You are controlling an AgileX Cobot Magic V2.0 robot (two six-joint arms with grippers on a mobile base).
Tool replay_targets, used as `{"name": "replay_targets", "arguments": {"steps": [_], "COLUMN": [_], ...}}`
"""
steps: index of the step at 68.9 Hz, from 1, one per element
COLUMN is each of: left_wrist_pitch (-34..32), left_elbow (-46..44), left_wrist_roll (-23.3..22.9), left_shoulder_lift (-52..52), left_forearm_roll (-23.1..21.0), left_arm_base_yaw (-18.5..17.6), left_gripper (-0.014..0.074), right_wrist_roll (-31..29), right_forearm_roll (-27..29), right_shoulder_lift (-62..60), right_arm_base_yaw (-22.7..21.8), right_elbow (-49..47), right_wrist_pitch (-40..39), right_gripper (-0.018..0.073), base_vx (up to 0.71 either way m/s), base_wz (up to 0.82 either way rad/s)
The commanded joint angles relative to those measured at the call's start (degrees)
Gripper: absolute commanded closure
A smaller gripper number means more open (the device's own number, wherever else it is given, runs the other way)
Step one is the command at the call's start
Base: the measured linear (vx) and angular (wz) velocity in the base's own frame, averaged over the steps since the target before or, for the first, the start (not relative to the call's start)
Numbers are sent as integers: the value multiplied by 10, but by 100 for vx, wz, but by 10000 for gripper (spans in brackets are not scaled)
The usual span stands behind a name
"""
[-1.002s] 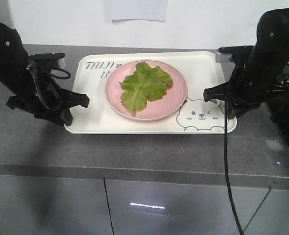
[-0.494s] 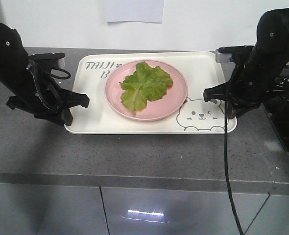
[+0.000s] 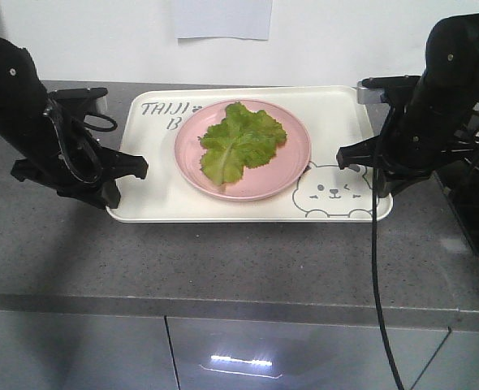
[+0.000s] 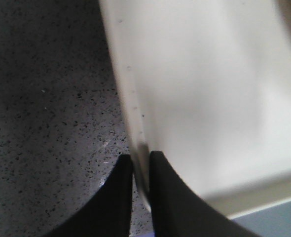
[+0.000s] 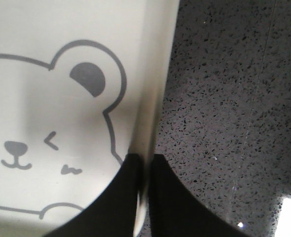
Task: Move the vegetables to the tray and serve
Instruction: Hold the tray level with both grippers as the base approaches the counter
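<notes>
The cream-white tray point(image 3: 337, 110) with its bear face lies over the grey counter, and whether it touches the counter I cannot tell. On it stands a round pink plate point(image 3: 288, 166) with the vegetables point(image 3: 241, 142), one green ruffled lettuce leaf. My left gripper point(image 3: 134, 171) is shut on the tray's left rim; in the left wrist view the fingers pinch the rim point(image 4: 141, 157) of the tray point(image 4: 195, 89). At the opposite side my right gripper point(image 3: 349, 158) is shut on the right rim, seen close up point(image 5: 145, 157) beside the winking bear drawing point(image 5: 37, 123).
The speckled grey counter point(image 3: 223, 260) runs under and round the tray, with its front edge near the bottom of the front view. A black object point(image 3: 475, 211) stands at the far right. A white wall with a paper sheet point(image 3: 222, 20) is behind.
Both grippers and the tray keep their place in the view. The counter's front edge, the wall paper and the black object at the right have slid slightly downward.
</notes>
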Motion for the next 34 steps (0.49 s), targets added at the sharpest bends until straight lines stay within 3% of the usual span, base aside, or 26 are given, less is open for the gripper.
{"name": "replay_targets", "arguments": {"steps": [1, 34], "left_wrist_pitch": [-28, -28], "left_elbow": [-22, -22], "left_wrist_roll": [15, 15], "left_shoulder_lift": [-36, -36], "left_forearm_roll": [-42, -42], "left_arm_base_yaw": [-10, -10], "left_gripper": [603, 603], "right_wrist_roll": [-15, -15], "right_forearm_roll": [14, 14], "right_shoulder_lift": [-34, -34], "right_arm_base_yaw": [3, 3], "right_elbow": [-16, -16], "right_wrist_pitch": [-30, -30], "right_gripper": [568, 568], "base_vx": [2, 3], "base_wz": [1, 1]}}
